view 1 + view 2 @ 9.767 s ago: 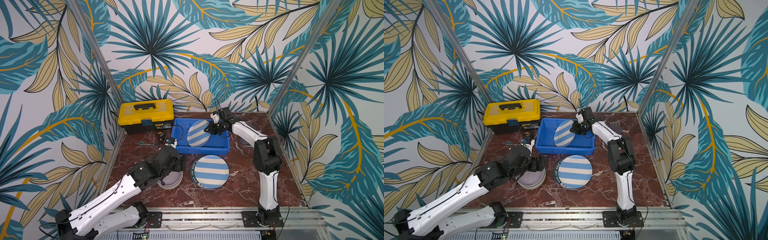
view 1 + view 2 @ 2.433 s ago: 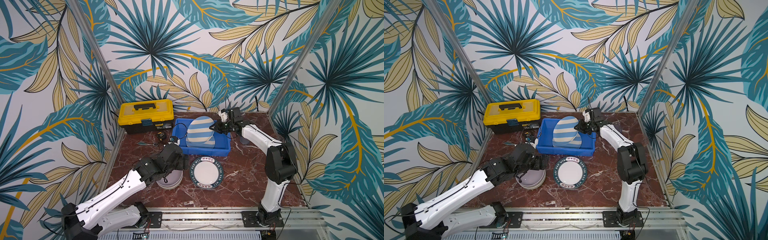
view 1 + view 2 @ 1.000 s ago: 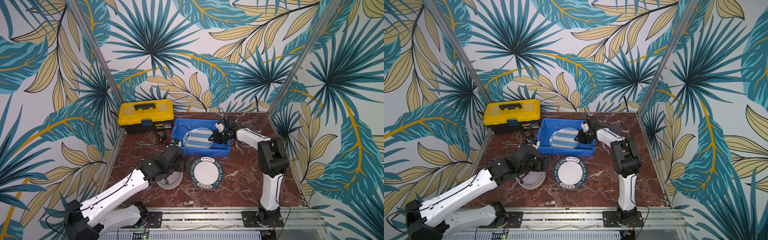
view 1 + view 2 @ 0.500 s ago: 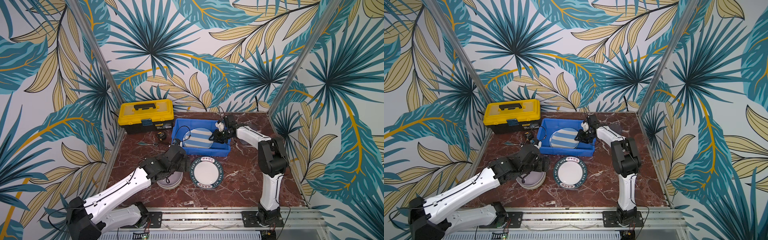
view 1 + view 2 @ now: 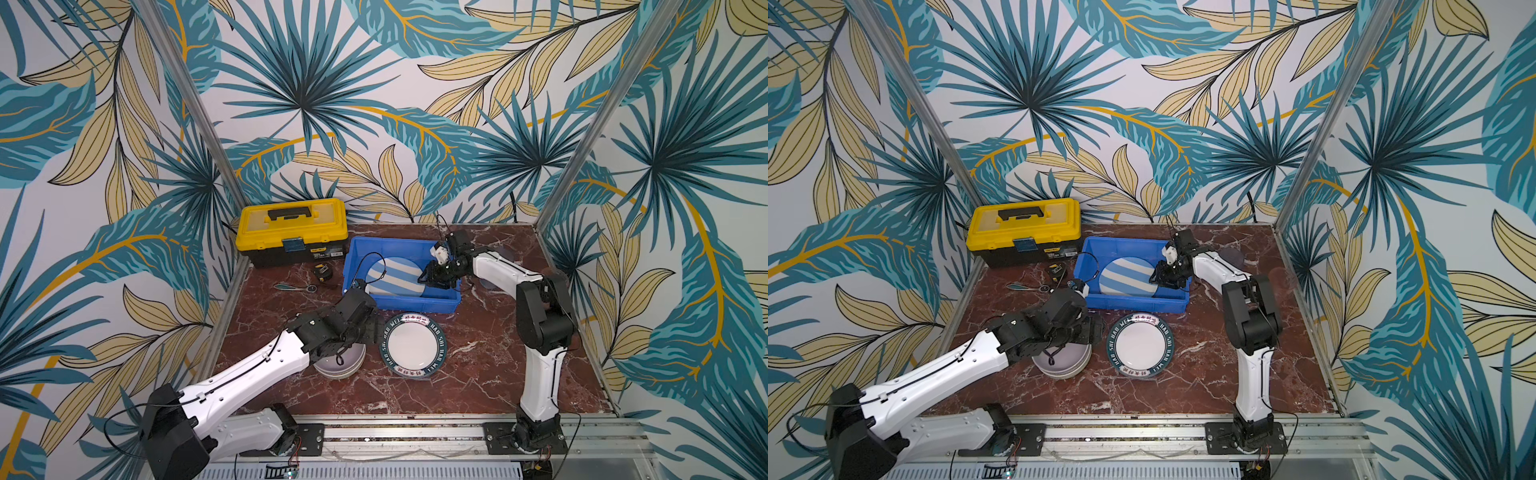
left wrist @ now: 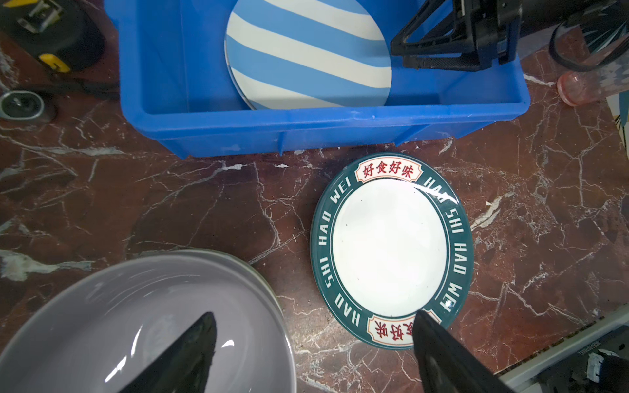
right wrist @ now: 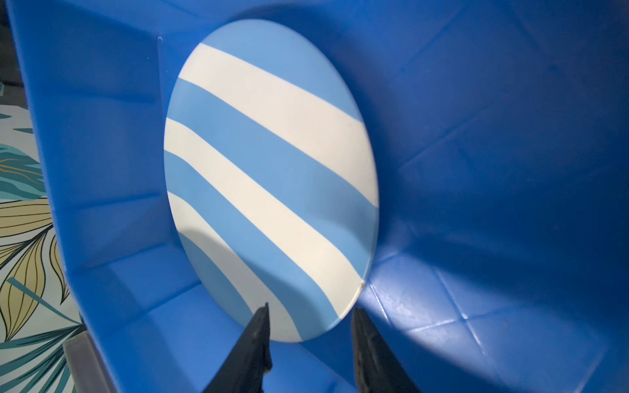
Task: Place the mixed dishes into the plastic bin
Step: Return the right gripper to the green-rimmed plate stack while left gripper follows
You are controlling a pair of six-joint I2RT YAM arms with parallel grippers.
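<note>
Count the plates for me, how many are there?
2 in plain sight: a blue-and-white striped plate in the blue plastic bin, and a green-rimmed white plate on the table before it. Another may hide under the striped one.

Bright, even lighting; glare streaks the lavender bowl (image 6: 85, 306), shadow dims the bin (image 7: 510, 136).

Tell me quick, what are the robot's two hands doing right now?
Left gripper: open over the purple bowl's edge, holding nothing.
Right gripper: open, at the striped plate's edge inside the blue bin, not gripping it.
</note>
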